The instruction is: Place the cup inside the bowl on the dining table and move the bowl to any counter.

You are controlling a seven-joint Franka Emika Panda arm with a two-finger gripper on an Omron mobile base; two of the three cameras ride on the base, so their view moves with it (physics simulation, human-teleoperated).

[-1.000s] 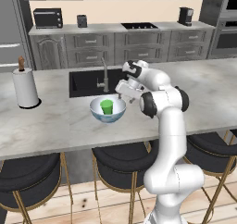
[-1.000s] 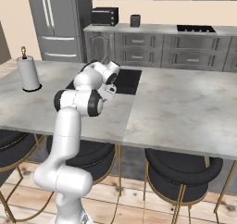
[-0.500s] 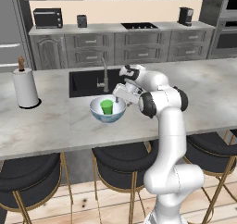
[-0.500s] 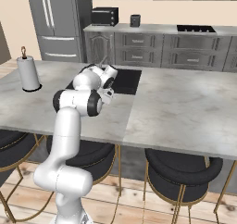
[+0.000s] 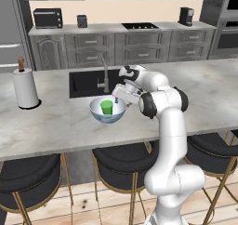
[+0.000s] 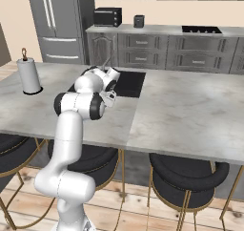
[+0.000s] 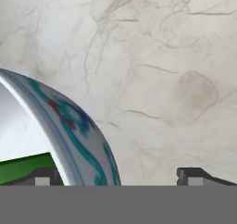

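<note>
At the centre of the left base view the cup (image 5: 107,107) stands inside the bowl (image 5: 108,111) on the dining table (image 5: 56,122), while the gripper (image 7: 115,174), spread wide and holding nothing, straddles the bowl's right rim.

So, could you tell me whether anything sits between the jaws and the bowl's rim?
Nothing visible does. In the hand view the open gripper already straddles the bowl wall, one tip inside by the cup, the other outside over the dining table.
</note>
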